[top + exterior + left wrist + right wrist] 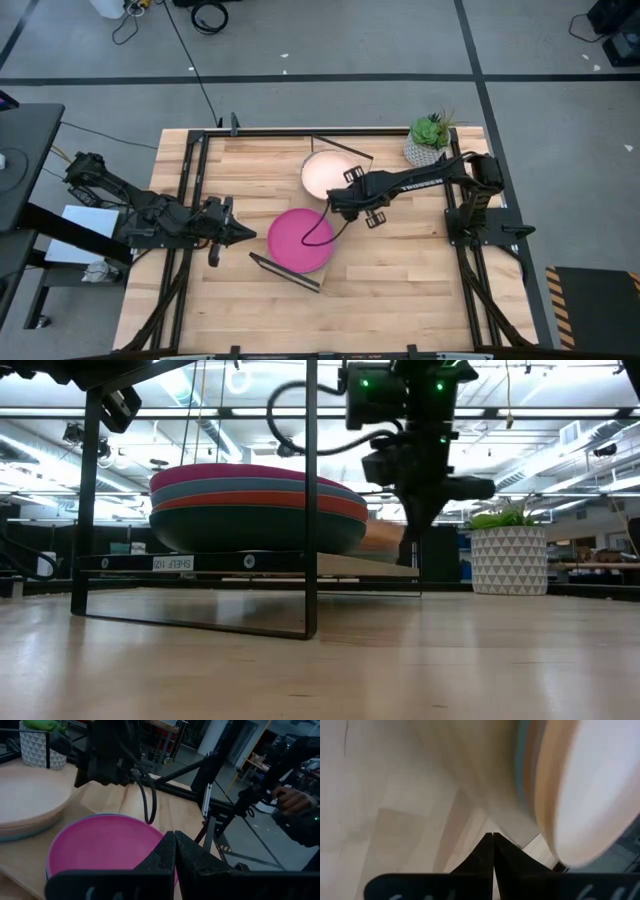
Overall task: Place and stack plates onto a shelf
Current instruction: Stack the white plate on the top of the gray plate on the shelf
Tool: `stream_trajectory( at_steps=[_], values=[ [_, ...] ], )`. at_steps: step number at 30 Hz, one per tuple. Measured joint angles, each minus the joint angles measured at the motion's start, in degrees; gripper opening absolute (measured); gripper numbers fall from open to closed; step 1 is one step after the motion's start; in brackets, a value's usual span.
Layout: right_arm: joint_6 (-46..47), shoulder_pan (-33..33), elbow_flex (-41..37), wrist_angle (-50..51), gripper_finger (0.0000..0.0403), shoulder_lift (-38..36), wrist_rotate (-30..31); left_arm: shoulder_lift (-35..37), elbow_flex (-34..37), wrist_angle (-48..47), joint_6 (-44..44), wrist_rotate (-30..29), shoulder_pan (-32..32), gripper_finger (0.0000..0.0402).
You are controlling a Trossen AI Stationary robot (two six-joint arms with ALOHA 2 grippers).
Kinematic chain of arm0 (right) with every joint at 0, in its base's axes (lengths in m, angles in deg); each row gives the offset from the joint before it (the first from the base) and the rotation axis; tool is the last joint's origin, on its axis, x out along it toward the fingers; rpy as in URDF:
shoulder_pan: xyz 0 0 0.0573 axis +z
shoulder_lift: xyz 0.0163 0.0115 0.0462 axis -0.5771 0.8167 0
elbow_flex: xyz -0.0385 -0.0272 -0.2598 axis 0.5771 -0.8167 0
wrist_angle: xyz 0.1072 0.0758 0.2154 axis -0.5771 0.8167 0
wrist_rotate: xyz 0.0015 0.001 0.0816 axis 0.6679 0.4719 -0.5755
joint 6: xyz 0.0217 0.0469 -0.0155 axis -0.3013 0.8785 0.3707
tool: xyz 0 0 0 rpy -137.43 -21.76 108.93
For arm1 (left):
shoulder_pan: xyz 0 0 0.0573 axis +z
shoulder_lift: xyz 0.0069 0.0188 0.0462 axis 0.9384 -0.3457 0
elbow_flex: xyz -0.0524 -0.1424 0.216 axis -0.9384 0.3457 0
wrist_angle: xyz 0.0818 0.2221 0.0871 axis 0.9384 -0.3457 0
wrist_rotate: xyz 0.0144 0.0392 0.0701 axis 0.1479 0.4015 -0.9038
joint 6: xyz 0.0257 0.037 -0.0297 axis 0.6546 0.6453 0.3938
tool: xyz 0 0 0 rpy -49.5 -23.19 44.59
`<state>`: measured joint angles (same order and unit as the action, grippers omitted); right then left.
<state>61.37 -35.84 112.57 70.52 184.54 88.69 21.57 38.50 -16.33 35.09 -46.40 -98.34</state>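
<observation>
While its fingers meet empty, right end effector (336,203) hovers between magenta plate (298,240) and cream plate (328,174)

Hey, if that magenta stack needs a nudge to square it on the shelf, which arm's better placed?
Left. Its gripper sits shut right beside the magenta plate; the right gripper hovers between both stacks.

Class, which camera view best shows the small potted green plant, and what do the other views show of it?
The high view shows the small green plant in its white patterned pot best, whole at the table's far right corner. The low view shows it side-on at the right. The left wrist view crops its leaves. The right wrist view lacks it.
</observation>
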Motion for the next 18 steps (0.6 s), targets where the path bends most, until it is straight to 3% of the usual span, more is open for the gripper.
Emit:
stream_trajectory(
  at_steps=[6, 11, 15, 18],
  values=[
    [-3.73, -0.76, 0.30, -3.96, 0.0008, 0.00, 0.22, -0.01, 0.00, -0.07, 0.02, 0.35, 0.00, 0.0007],
    [-3.82, -0.65, 1.48, -1.58, 0.0008, -1.12, 1.45, -0.02, 0.00, 0.04, 0.03, 0.35, -0.01, 0.0007],
    [-7.43, -0.73, 2.17, -10.31, 0.0008, -3.32, 3.05, -0.02, 0.00, 0.09, 0.02, 0.36, -0.01, 0.0007],
    [-11.69, -3.81, 0.37, -19.51, 0.0008, -2.49, -0.42, -0.02, 0.00, 0.45, 0.02, 0.35, 0.00, 0.0007]
  ],
)
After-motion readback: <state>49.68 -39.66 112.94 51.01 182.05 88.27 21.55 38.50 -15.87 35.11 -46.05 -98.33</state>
